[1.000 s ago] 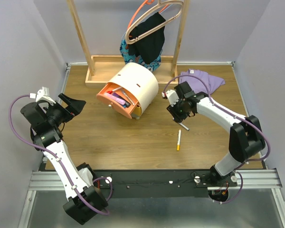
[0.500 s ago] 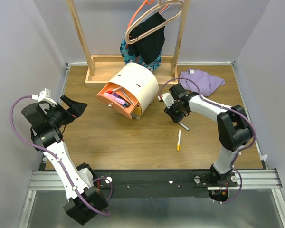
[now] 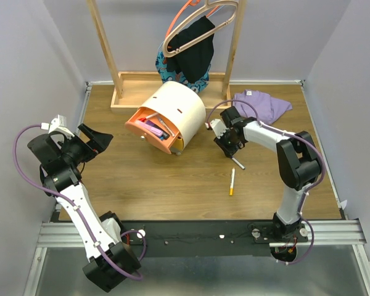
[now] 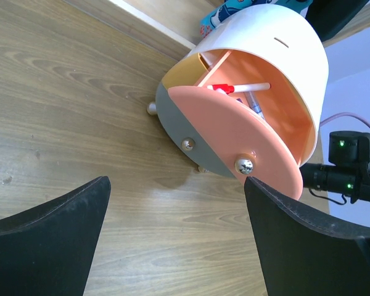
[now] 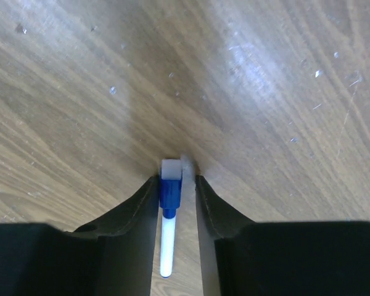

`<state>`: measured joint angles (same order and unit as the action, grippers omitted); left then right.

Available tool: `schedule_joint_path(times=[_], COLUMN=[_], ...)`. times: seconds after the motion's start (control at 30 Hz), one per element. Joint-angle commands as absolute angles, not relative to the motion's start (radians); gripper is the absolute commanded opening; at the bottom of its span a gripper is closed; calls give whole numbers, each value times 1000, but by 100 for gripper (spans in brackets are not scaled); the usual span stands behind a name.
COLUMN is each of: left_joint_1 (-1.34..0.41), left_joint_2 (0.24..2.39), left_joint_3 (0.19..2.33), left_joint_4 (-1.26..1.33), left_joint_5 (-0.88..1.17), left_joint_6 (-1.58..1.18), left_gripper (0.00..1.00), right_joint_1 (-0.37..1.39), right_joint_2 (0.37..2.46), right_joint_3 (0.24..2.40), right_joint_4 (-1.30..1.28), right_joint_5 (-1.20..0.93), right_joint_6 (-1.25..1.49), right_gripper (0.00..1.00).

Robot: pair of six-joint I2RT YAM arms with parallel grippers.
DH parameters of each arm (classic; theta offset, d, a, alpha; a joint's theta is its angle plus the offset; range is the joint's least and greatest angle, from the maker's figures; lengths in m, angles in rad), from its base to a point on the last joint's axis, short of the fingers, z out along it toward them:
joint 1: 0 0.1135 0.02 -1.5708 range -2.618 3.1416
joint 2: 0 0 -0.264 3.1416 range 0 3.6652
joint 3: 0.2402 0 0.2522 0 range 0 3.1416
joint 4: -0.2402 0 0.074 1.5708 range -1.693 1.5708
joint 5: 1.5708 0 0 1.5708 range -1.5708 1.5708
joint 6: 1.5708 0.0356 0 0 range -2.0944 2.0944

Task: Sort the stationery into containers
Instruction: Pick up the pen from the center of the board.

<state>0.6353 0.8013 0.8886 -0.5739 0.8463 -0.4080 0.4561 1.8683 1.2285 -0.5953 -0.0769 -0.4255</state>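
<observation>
- Two pens were outside the chest. A blue-and-white slim pen (image 5: 168,213) lay between the right hand's closing fingers, its end down at the wooden surface (image 3: 172,182). A white orange-tipped pen (image 3: 232,182) lay loose nearby.
- There was one cream drum-shaped plastic chest (image 3: 179,106), with its orange drawer (image 3: 149,131) open and several pens inside.
- The left hand (image 4: 176,185) was spread wide, holding nothing, facing the drawer.
- Bare wood ringed the loose pen, well off every edge.
- The left wrist view showed a red-capped white pen (image 4: 240,88) in the drawer. Only the right wrist view showed the gap beside the pen.
</observation>
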Motion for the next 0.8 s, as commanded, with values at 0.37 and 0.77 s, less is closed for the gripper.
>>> schedule_joint_path(times=[0.37,0.77], left_joint_1=[644,643], left_joint_2=[799,798], left_joint_3=[874,867], left_joint_4=[-517,-480], left_joint_5=[861,870], left_joint_6=[-451,-486], left_gripper=[99,99], right_joint_1=[419,576], right_joint_2=[1655,1587], right_joint_3=[1428,1852], right_joint_4=[-870,-747], right_joint_5=[-402,-715], right_joint_6=[-471,-215], right_gripper=[2,2])
